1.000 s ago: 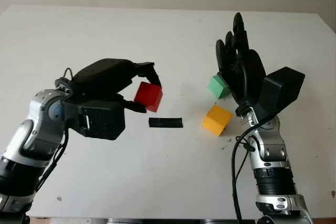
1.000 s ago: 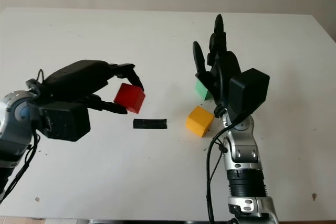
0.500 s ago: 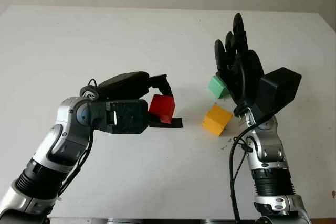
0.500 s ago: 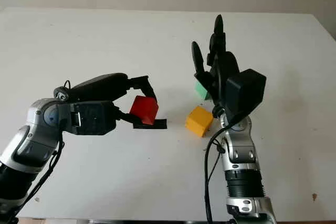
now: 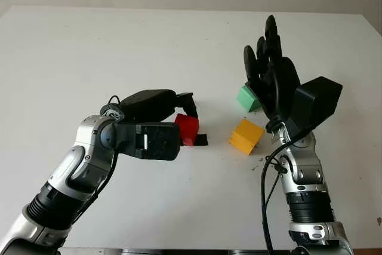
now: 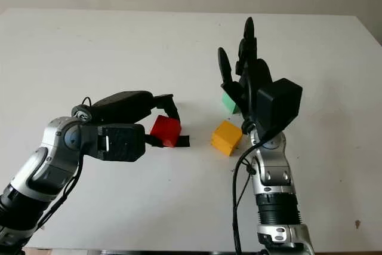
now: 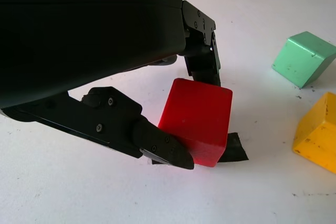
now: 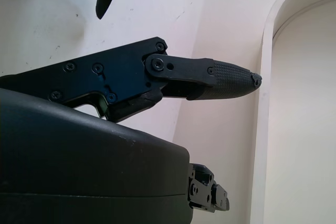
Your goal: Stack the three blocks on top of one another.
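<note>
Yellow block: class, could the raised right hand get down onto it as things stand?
Probably yes: the open right hand is raised just behind the yellow block, whose top is bare.

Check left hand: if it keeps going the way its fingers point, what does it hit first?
Probably the yellow cube. The left hand, shut on the red cube over the black tape strip, points that way; depth is uncertain.

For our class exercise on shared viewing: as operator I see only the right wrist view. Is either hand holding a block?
Observer: Yes, the left hand grips the red block, low at a black strip on the table.
Operator: And the other blocks?
Observer: The yellow block and green block sit apart on the table, unstacked.
Operator: My right hand?
Observer: The right hand is open, raised upright near the green block.
</note>
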`<state>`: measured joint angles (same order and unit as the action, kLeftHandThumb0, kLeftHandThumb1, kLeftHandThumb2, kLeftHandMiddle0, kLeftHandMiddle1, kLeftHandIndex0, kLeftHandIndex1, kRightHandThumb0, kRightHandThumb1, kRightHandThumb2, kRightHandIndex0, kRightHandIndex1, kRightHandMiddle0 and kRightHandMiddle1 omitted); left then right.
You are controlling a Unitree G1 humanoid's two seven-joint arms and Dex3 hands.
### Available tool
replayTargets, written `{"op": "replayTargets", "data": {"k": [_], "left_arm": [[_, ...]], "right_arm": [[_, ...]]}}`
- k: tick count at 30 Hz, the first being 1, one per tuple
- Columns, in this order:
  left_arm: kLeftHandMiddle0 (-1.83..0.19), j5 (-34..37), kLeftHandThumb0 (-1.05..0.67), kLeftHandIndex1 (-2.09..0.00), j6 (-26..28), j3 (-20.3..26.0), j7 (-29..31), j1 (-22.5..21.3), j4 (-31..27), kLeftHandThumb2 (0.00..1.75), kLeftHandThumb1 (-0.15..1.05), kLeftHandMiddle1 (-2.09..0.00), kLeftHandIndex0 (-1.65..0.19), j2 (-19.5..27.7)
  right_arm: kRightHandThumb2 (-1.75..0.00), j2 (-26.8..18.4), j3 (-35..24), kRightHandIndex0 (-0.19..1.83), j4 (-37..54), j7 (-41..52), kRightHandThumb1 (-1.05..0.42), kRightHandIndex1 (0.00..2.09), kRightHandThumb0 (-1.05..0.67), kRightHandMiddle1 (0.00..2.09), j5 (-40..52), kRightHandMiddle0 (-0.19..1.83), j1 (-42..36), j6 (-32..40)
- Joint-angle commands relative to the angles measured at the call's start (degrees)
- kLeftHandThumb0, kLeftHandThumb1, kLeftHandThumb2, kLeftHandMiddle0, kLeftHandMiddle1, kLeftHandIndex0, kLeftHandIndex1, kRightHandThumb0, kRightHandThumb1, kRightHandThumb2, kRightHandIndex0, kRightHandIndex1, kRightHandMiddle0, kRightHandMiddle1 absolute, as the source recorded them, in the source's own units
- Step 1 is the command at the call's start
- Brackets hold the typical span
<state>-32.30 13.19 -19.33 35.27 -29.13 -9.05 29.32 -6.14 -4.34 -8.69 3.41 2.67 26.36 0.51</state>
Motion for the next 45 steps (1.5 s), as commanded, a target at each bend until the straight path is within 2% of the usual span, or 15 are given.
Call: {"op": "replayTargets", "data": {"k": [1,19,24,28,32,39,45], "left_arm": [[-0.21,0.32,-0.27,-1.38,-0.87,-0.01,0.00,0.18,0.13,0.09,1.05,-0.06,-0.25,0.14],[-0.19,0.05,-0.34,-1.47,-3.21,0.25,-1.16,1.02,0.55,0.12,1.05,-0.05,-0.16,-0.03],[-0.14,-0.30,-0.38,-1.21,-2.55,-0.01,-0.79,0.85,0.75,0.10,1.05,-0.05,-0.18,-0.07],[-0.09,-1.01,-0.44,-0.63,-2.52,-0.48,-0.31,0.82,0.39,0.06,1.04,-0.05,-0.19,0.13],[-0.06,-1.10,-0.48,-0.31,-2.77,-0.29,-0.42,1.05,0.08,0.05,1.01,-0.05,-0.19,0.07],[-0.02,-0.07,-0.52,-0.10,-4.10,0.39,-0.99,1.92,-0.36,0.06,1.01,-0.04,-0.05,0.10],[0.08,1.85,-0.61,-0.04,-1.39,1.78,1.02,2.42,-3.68,0.05,1.01,-0.02,0.07,0.30]], "right_arm": [[-0.49,-0.12,-0.04,-0.19,1.35,-0.02,-1.05,0.00,-0.70,0.00,0.06,-0.19,-0.09,0.06],[-0.49,-0.02,0.22,-0.19,1.61,-0.45,-1.05,0.00,-0.70,0.00,-0.27,-0.19,-0.06,0.61],[-0.49,0.12,0.13,-0.19,1.46,-0.44,-1.05,0.00,-0.70,0.00,-0.10,-0.19,-0.11,0.26],[-0.49,0.19,-0.11,-0.19,1.03,-0.22,-1.05,0.00,-0.70,0.01,0.28,-0.19,-0.12,-0.54],[-0.50,0.13,-0.10,-0.19,0.90,0.02,-1.05,0.00,-0.68,0.00,0.43,-0.19,0.02,-0.55],[-0.50,0.24,-0.07,-0.19,0.01,0.05,-1.05,0.00,-0.69,0.00,0.23,-0.19,0.13,-1.77],[-0.51,-0.11,-0.16,-0.19,0.04,-0.04,-1.05,0.00,-0.68,0.01,-0.10,-0.19,0.11,-1.53]]}}
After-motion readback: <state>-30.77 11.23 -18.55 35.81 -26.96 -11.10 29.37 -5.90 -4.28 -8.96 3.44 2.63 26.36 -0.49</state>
